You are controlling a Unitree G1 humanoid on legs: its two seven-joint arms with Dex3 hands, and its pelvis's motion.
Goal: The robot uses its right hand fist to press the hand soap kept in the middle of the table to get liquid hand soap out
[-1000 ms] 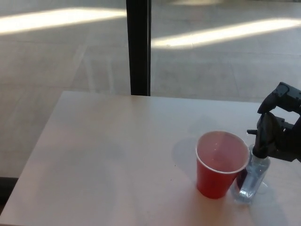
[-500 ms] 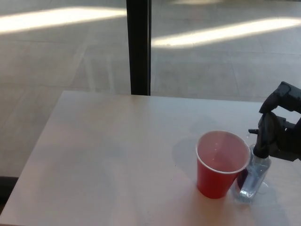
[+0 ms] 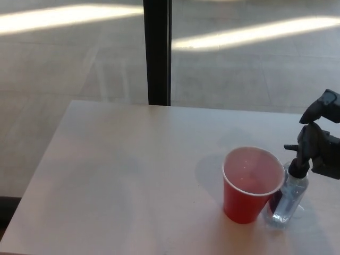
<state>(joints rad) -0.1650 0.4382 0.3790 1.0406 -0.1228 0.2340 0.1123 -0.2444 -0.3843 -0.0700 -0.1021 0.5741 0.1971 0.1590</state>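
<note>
Hand soap (image 3: 286,199) stands near the table's (image 3: 117,175) edge at about four o'clock from its middle: a small clear plastic bottle with a black pump head, touching or just beside the red cup (image 3: 249,183). It looks light and narrow-based, so I judge it tips easily; a press has to come straight down on the flat top of the pump, never sideways. The plastic wall seems stiff enough, but smooth, and the bottle could skid on the pale tabletop.

Right hand (image 3: 320,151) hangs at the bottle's two o'clock, close to the pump head; whether it touches the pump I cannot tell. Whether it is curled into a fist or spread I cannot tell either, since much of it runs out past the picture edge. The left hand does not show.

The cup sits at the bottle's nine o'clock, under the nozzle side, open and seemingly empty. It is light too, and a bottle pushed off line would likely knock it. Beyond the table, at twelve o'clock, stands a dark post (image 3: 157,50).
</note>
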